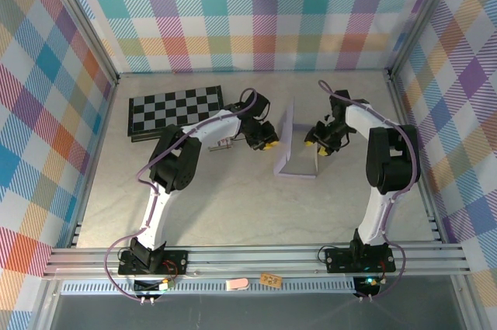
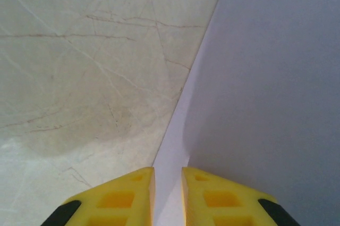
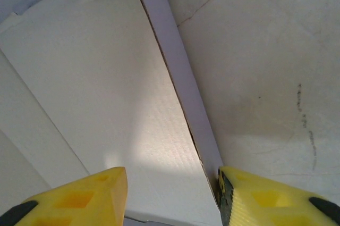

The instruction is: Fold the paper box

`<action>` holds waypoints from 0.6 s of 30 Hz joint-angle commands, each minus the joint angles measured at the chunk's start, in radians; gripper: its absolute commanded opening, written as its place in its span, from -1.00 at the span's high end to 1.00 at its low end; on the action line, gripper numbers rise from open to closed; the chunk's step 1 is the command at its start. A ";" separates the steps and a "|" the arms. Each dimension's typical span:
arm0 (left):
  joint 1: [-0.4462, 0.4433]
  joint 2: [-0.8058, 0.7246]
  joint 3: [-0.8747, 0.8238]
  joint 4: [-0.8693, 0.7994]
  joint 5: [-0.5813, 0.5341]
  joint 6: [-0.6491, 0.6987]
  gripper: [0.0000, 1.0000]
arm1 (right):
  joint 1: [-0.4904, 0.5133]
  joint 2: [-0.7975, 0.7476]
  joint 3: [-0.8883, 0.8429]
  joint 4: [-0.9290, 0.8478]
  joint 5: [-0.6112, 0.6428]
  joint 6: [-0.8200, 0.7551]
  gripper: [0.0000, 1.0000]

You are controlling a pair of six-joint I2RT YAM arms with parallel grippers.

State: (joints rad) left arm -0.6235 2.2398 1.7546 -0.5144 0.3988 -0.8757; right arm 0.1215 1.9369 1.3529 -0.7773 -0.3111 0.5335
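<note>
The paper box (image 1: pixel 297 165) lies mid-table, lavender outside and cream inside, with its left panel (image 1: pixel 286 123) raised nearly upright. My left gripper (image 1: pixel 268 144) is against the outer left side of that panel. In the left wrist view its yellow fingers (image 2: pixel 127 194) stand a narrow gap apart around my left gripper (image 2: pixel 168 175), with the lavender card (image 2: pixel 265 88) right in front of them and nothing gripped. My right gripper (image 1: pixel 313 144) is at the box's right side. There my right gripper (image 3: pixel 171 183) is open, with one finger over the cream inside (image 3: pixel 106 88) and the other outside the low lavender wall (image 3: pixel 175 66).
A black-and-white checkerboard (image 1: pixel 175 109) lies at the back left. A small patterned card pack (image 1: pixel 223 144) sits just left of my left gripper. Plaid walls close in the table on three sides, and bare marble-look table (image 2: pixel 79 77) shows left of the box.
</note>
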 commanded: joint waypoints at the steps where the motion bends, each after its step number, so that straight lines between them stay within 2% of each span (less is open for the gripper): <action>1: 0.000 0.015 -0.004 0.021 0.017 -0.011 0.60 | 0.039 0.001 -0.020 0.034 -0.055 0.067 0.11; 11: 0.039 0.014 -0.032 0.105 0.071 -0.055 0.59 | 0.075 -0.016 -0.092 0.116 -0.064 0.198 0.26; 18: 0.056 0.058 0.038 0.099 0.107 -0.060 0.59 | 0.125 -0.053 -0.144 0.168 -0.036 0.374 0.39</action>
State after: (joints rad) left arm -0.5648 2.2620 1.7527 -0.4145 0.4370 -0.9241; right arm 0.2066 1.9144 1.2228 -0.6567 -0.3103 0.8013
